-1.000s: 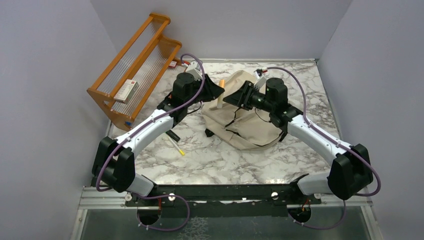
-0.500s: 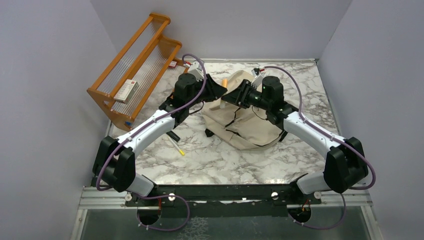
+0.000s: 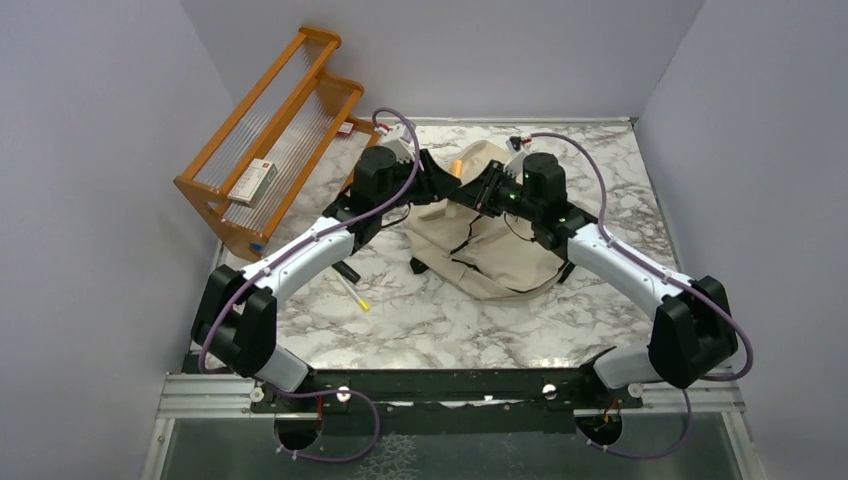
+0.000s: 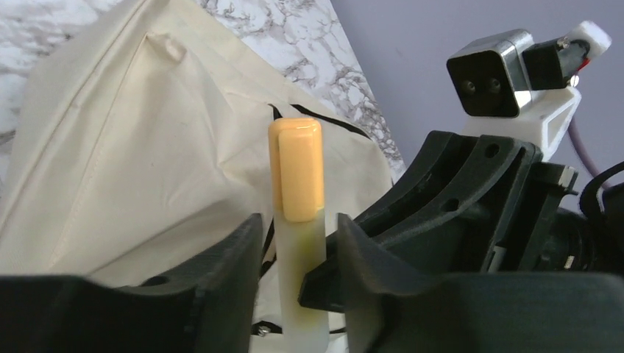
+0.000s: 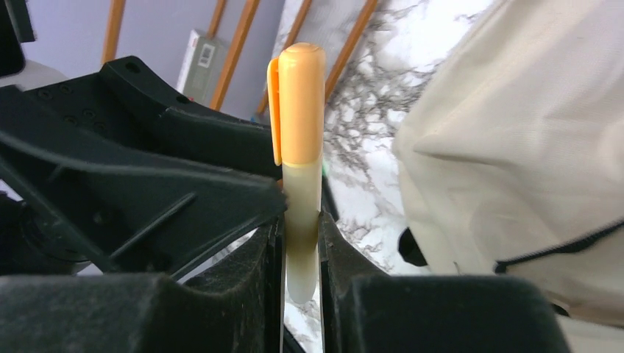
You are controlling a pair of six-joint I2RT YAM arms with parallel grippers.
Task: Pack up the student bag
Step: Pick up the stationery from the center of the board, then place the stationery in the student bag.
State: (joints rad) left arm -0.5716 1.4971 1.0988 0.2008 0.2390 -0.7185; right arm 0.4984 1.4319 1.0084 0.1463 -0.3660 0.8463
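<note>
The student bag [image 3: 497, 258] lies slumped and cream-coloured at the table's middle back, also seen in the left wrist view [image 4: 140, 140] and the right wrist view [image 5: 530, 140]. Above its left top corner both grippers meet around a marker [image 3: 455, 167] with a pale barrel and an orange cap. My right gripper [image 5: 301, 220] is shut on the marker [image 5: 300, 110], its pads pressing the barrel on both sides. My left gripper [image 4: 294, 229] stands open around the same marker [image 4: 296, 169], with small gaps on either side of the barrel. The right gripper's black finger reaches in beside it.
An orange wooden rack [image 3: 272, 130] stands at the back left with a small box [image 3: 250, 181] on its shelf. A thin yellow-tipped pen [image 3: 353, 294] and a dark object [image 3: 346, 271] lie on the marble beside the left arm. A small red-white item [image 3: 347, 128] lies by the rack.
The two grippers have come together over the bag's corner. The right jaws have shut on the marker, and the left jaws have loosened from it.
</note>
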